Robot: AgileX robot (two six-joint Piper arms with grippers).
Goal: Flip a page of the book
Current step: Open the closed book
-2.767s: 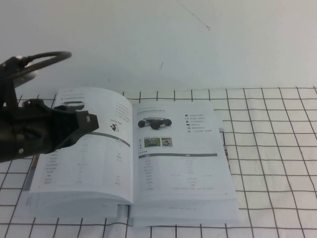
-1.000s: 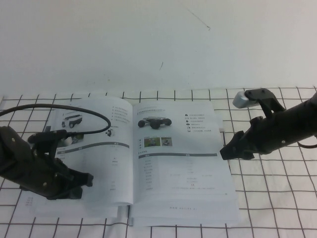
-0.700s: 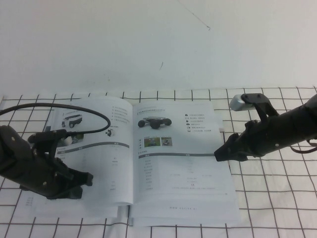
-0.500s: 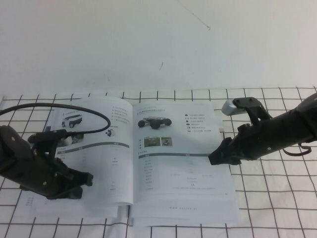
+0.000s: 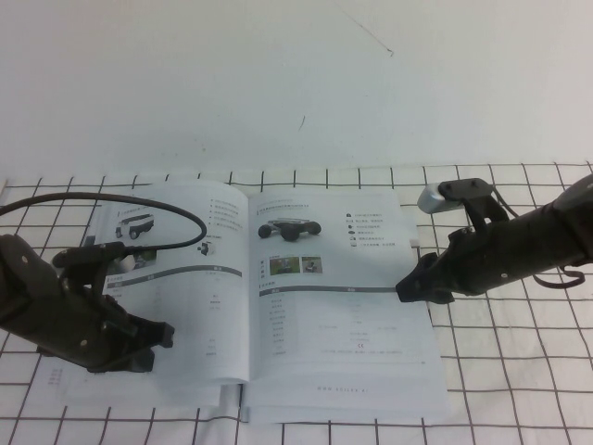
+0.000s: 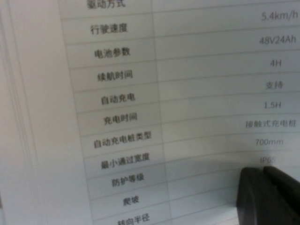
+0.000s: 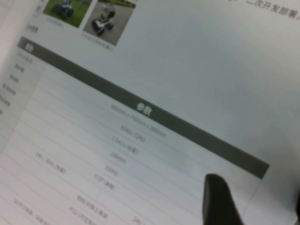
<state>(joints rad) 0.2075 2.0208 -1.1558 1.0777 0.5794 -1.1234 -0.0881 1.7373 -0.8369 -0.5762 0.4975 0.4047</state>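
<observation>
Black and low at the near left, the left gripper (image 5: 157, 336) reaches in from the robot's left side and rests on the lower outer part of the book's (image 5: 250, 306) left-hand leaf, its arm bent down with a dark cable looping over the sheet; in the left wrist view its fingertips (image 6: 269, 194) lie together, closed, on a spec table where "5.4km/h", "48V24Ah", "4H", "1.5H" and "700mm" can be read. That book lies open and flat on a white cloth with a black grid (image 5: 519, 371), and its left leaf pictures a white car-like vehicle. Farther in, the right gripper (image 5: 408, 289) stretches from the robot's right, forearm sloping down toward the spine, its tip at the outer edge of the page (image 5: 338, 297) beside the end of the grey bar (image 5: 332, 291). From the right wrist view one dark finger (image 7: 220, 199) shows over the table, and its jaws are partly open. This page shows a low black wheeled vehicle, two small photos and faint rows. Beyond stands a white wall (image 5: 278, 74).
</observation>
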